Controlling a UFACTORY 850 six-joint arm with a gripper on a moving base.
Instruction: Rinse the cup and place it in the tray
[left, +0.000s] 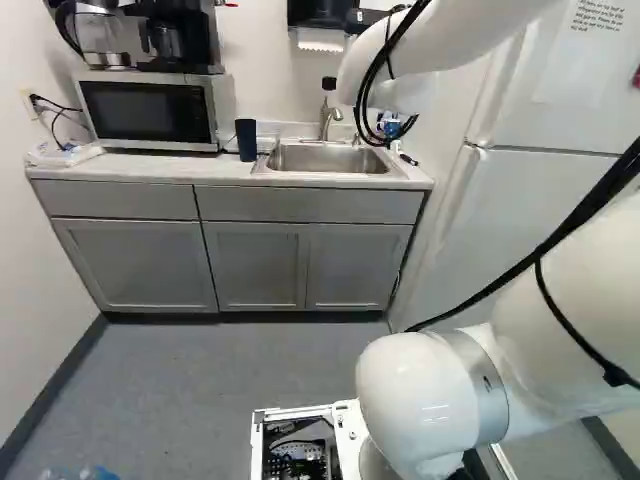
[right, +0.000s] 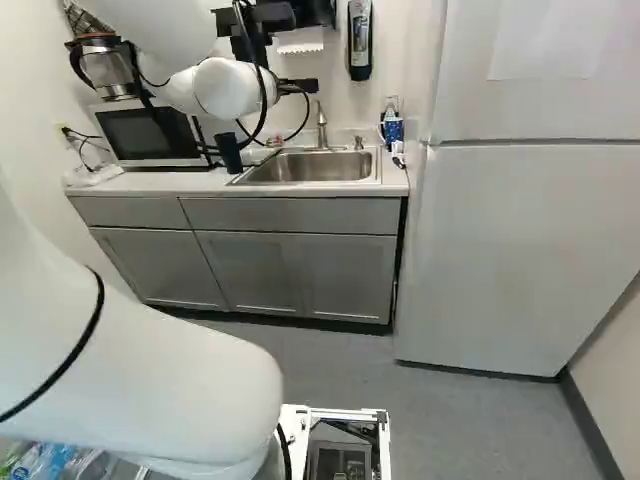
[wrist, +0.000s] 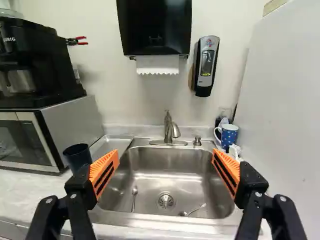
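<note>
At the sink (wrist: 170, 159), gripper (right: 298, 86) spread.

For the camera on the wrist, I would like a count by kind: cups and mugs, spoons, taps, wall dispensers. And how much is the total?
Cups and mugs: 2 (dark cup, blue dotted mug)
Spoons: 2 (one spoon, another spoon)
Taps: 1 (tap)
Wall dispensers: 2 (towel dispenser, soap dispenser)
Total: 7

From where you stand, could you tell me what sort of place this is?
Probably a small break-room kitchen: there is a sink with a faucet, a microwave on the counter, and a tall white fridge beside it.
</note>
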